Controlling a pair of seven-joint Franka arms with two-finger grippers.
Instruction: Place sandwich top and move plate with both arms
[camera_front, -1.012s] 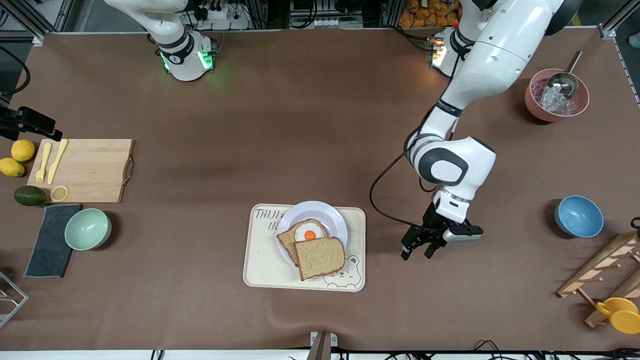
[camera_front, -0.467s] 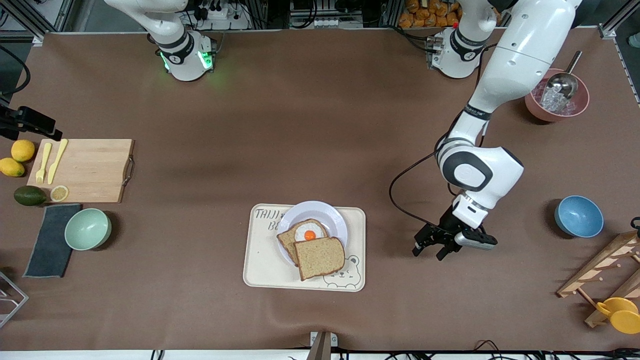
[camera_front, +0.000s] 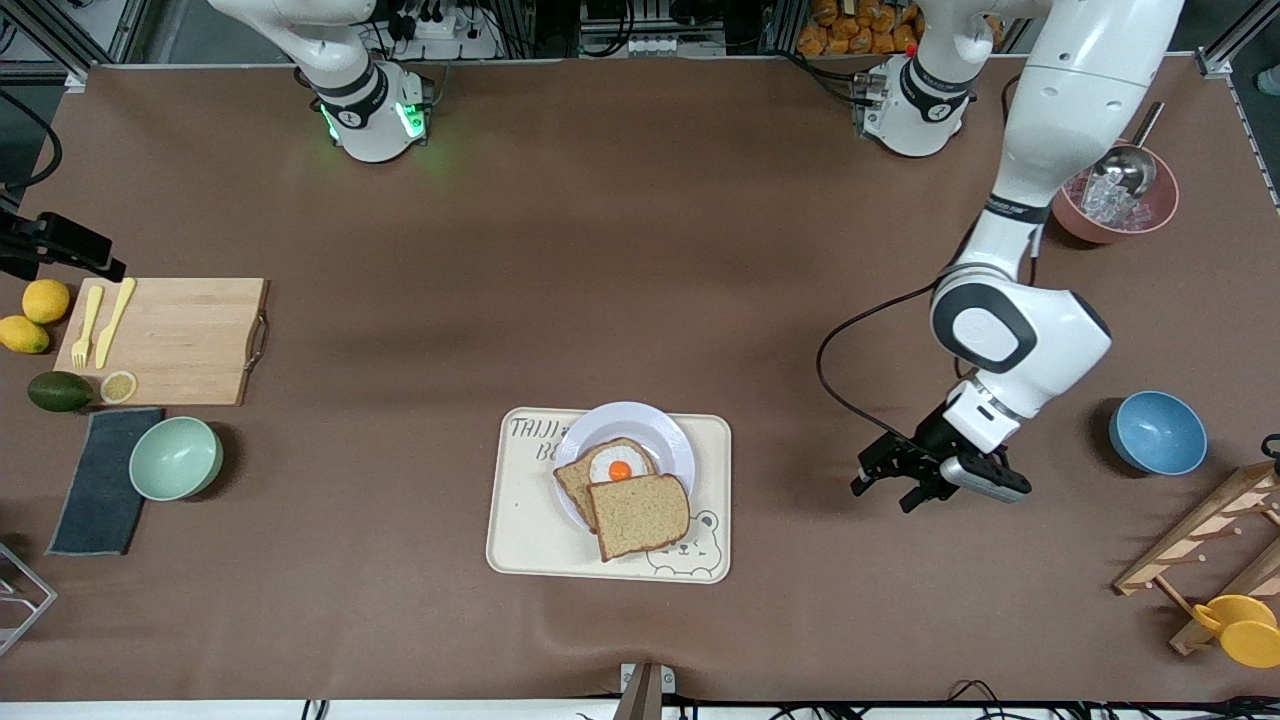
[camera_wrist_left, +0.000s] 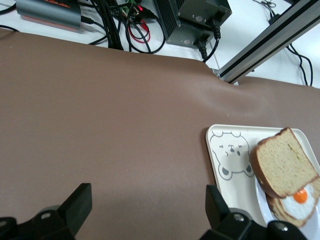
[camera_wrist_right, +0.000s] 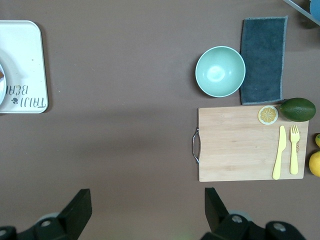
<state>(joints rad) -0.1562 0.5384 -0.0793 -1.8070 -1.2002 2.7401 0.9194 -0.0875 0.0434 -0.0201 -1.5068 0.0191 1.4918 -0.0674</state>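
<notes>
Right pincer is at front view's left edge; its arm waits up by its base, and right wrist view shows the fingers (camera_wrist_right: 75, 210) spread over bare bench. Landmark = bear tray (camera_front: 530, 540), mid-bench. Plate (camera_front: 655, 430) sits on tray w/ egg bread slice (camera_front: 612, 468); sandwich top (camera_front: 640, 516) lies on that slice, shifted toward the front camera, overhanging plate rim. Left pincer (camera_front: 893, 481) hovers off tray's end toward left arm's side, spread, empty. Judged step: top placed, plate move pending. Next calls for both pincers gripping the plate rim.
</notes>
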